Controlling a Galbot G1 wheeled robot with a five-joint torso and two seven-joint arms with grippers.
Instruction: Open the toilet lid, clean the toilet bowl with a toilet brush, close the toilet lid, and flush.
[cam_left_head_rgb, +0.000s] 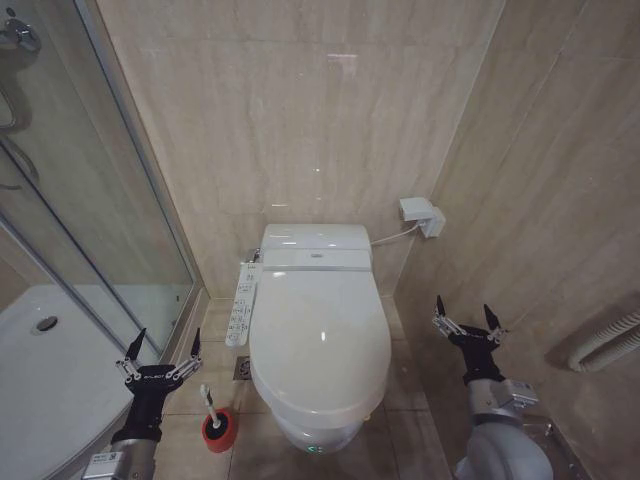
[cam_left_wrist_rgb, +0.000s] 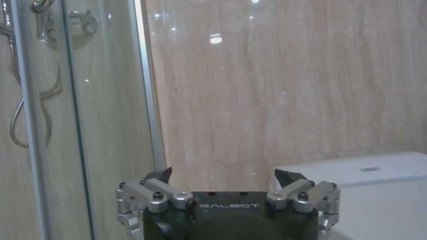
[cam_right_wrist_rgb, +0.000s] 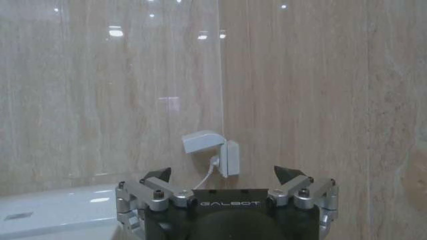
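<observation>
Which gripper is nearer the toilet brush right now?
Left. The left gripper hangs open just beside and above the toilet brush on the floor; the right gripper is open to the right of the closed toilet lid.

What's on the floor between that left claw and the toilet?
In the head view, the toilet brush stands in its red cup between the open left gripper and the toilet lid.

Both arms are raised from the lower edge of the head view. The left gripper (cam_left_head_rgb: 160, 343) stands at about 8 o'clock, fingers (cam_left_head_rgb: 135, 345) spread wide, pointing up. The right gripper (cam_left_head_rgb: 467, 312) stands at about 4 o'clock, fingers spread equally, holding nothing.
</observation>
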